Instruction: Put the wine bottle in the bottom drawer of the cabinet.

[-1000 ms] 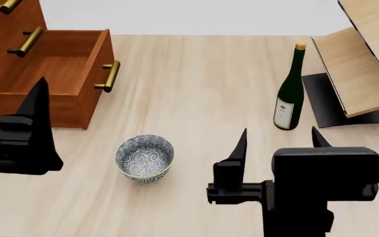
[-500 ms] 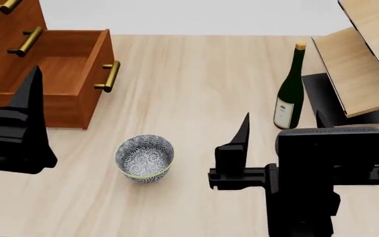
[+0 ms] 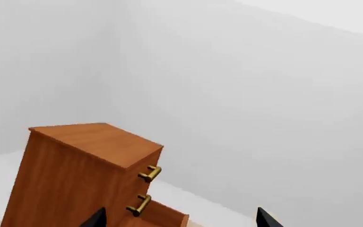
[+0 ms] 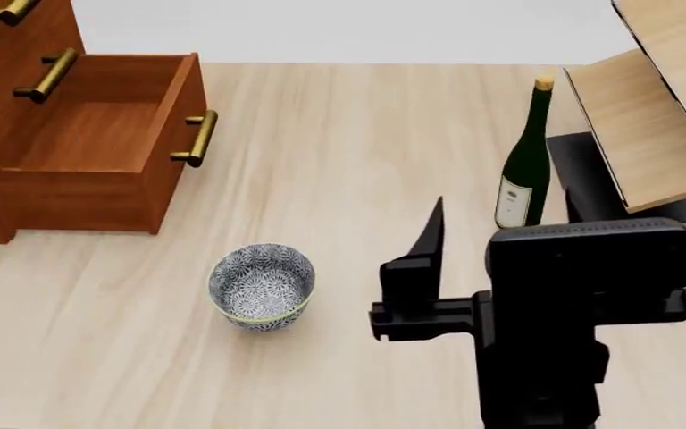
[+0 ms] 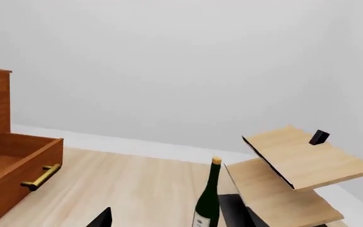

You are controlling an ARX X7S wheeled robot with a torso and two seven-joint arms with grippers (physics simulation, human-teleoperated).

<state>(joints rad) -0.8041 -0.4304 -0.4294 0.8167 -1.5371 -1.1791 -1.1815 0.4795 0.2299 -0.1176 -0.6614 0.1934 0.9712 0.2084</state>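
One wine bottle (image 4: 524, 170) stood upright on tabletop (image 4: 355, 134) beside rack (image 4: 653, 116). Right hand (image 4: 504, 232) spread, empty, short of it. Suggest low body grasp, kept vertical. Bottom drawer (image 4: 93, 143) open.

Only print in view: white label on the wine bottle (image 4: 524, 159), low on its body, bottle at approx 2 o'clock in head view. Small dark marks on the label, too tiny/blurred to read as words. In right wrist view the wine bottle (image 5: 207, 203) shows only the label's top edge, cut off by the frame, nothing legible. No other text, nos., brands or signs on the cabinet (image 4: 4, 63), the bowl (image 4: 262, 286) (pattern only, no lettering) or the rack (image 4: 659, 107).
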